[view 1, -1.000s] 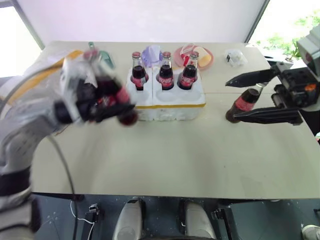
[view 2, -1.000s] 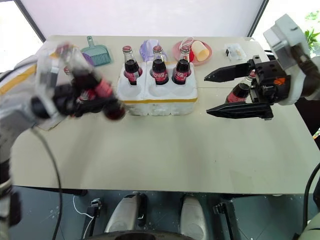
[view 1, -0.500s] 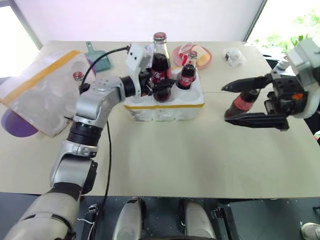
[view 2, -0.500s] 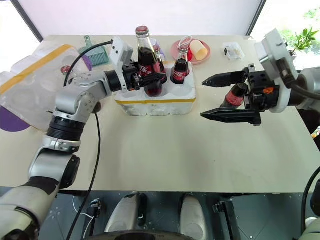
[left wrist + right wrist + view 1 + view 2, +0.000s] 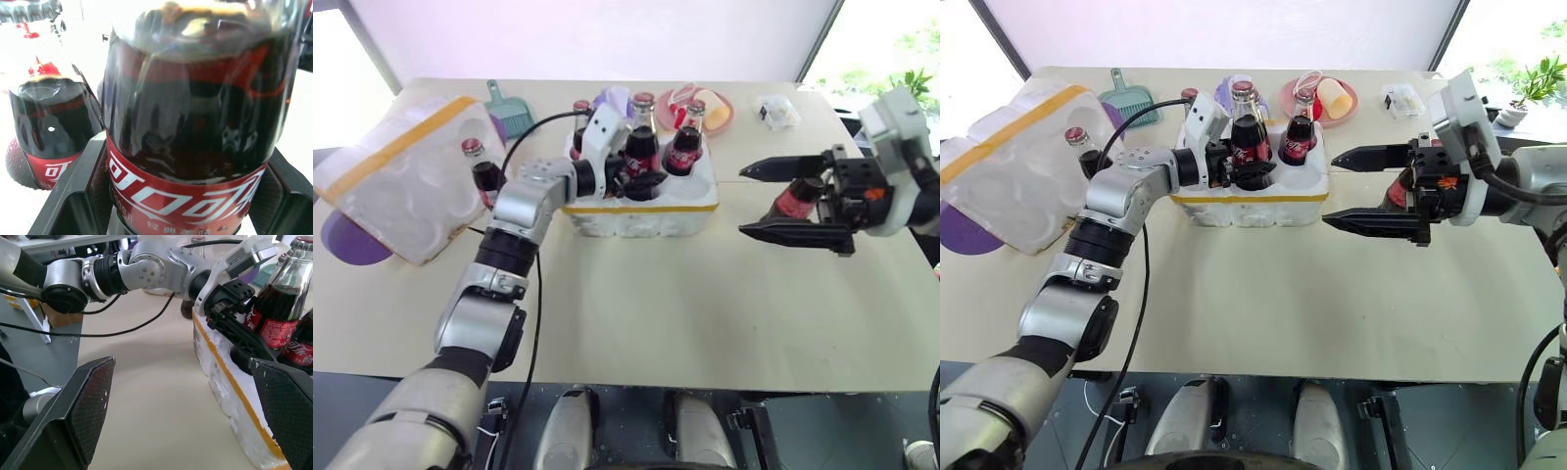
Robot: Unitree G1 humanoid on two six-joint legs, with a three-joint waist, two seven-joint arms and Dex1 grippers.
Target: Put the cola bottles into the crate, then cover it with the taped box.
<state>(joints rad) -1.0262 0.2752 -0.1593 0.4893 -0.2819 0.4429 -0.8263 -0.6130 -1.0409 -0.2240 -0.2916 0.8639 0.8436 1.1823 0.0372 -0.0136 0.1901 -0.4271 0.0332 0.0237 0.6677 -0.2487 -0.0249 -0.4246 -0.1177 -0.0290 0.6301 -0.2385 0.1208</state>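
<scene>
Left tool point(image 5: 641, 174) placing cola bottle point(image 5: 639, 147) in crate point(image 5: 646, 206)
I see it clamped around the bottle; right tool point(image 5: 773, 201) spread wide, empty

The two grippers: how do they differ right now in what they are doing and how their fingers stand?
The left gripper is closed around a cola bottle over the crate; the right gripper holds nothing. The left one's fingers press against glass, while the right one's are spread wide above the table, in front of another cola bottle. The left reaches over the crate; the right hangs beside it. Both have two black fingers.
</scene>
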